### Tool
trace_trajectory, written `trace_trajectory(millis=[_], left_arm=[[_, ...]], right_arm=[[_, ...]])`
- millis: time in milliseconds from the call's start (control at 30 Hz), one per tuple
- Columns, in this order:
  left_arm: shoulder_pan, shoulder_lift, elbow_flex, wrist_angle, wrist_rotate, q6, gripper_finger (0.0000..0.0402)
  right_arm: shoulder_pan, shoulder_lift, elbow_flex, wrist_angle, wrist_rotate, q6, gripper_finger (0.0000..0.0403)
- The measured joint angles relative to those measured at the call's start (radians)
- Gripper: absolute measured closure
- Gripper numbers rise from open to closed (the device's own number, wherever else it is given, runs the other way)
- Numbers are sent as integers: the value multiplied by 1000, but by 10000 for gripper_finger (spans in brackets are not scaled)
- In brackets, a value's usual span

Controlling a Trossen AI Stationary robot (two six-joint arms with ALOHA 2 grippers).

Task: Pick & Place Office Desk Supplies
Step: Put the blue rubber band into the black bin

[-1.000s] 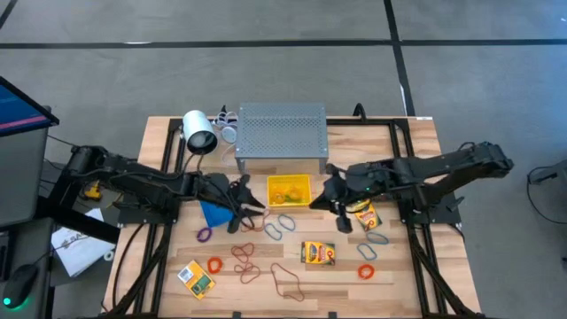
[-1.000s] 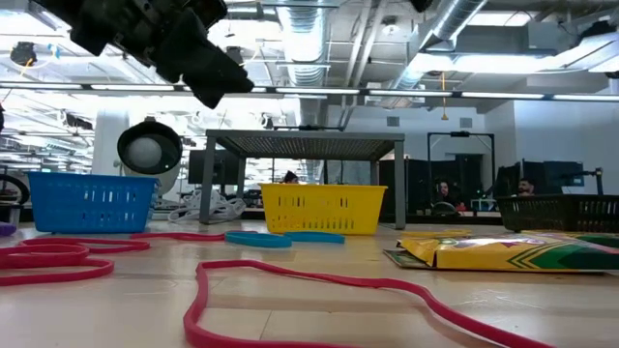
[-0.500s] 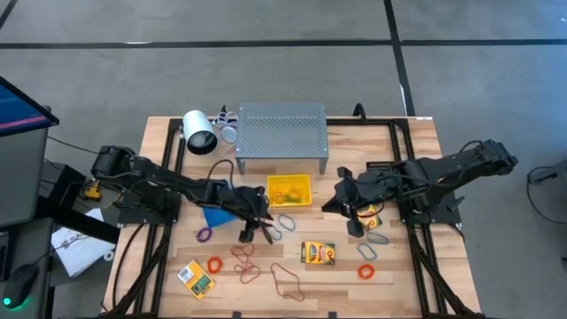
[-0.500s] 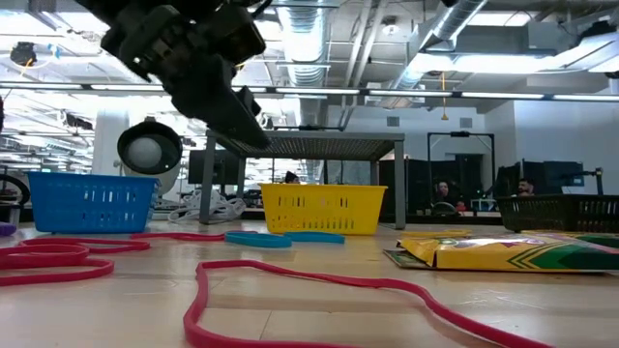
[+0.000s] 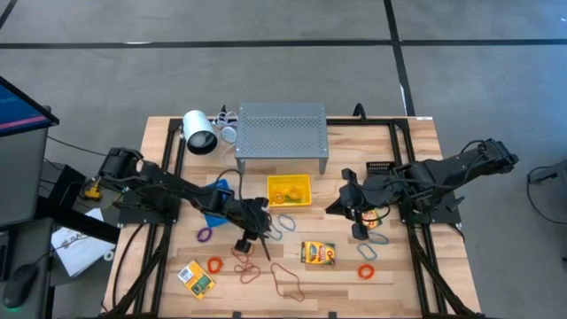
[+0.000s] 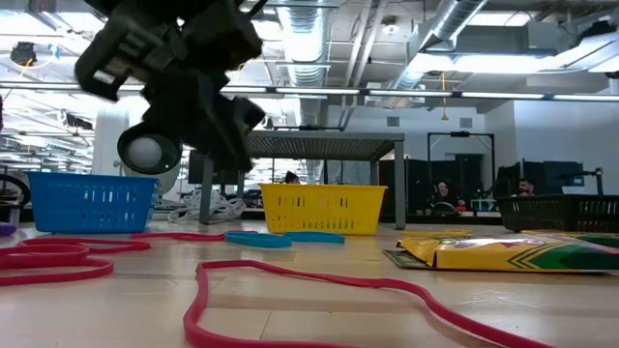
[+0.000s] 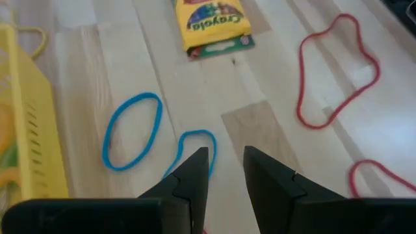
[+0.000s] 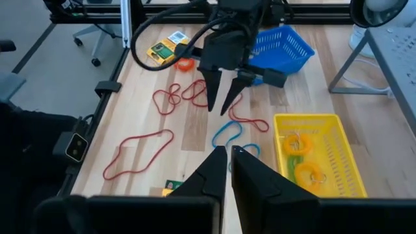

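I saw left claw [image 5: 254, 241] hovering, fingers apart and empty, blue rubber bands [image 7: 132, 130] just ahead; right claw [image 5: 358, 221] closed, empty.

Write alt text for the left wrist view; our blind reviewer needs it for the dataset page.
The left pincer, its fingers apart and empty, hovers over a light wooden table beside two blue rubber bands. A yellow-green crayon box lies farther on, a red rubber band to one side, the yellow bin to the other.
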Motion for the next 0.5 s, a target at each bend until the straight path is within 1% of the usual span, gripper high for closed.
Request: trace_trajectory(millis=[133,300,400,500], left_arm=[[-2,34,10,-4,-1,5,288],[-2,80,36,-6,-3,30,247],[-2,104,50,-3,-23,32,221],[-2,140,62,-3,-26,32,204]], right_arm=[[2,0,0,0,0,0,383],[2,0,0,-4,0,0,383],[2,0,0,-10,0,0,383],[2,0,0,-10,0,0,383]])
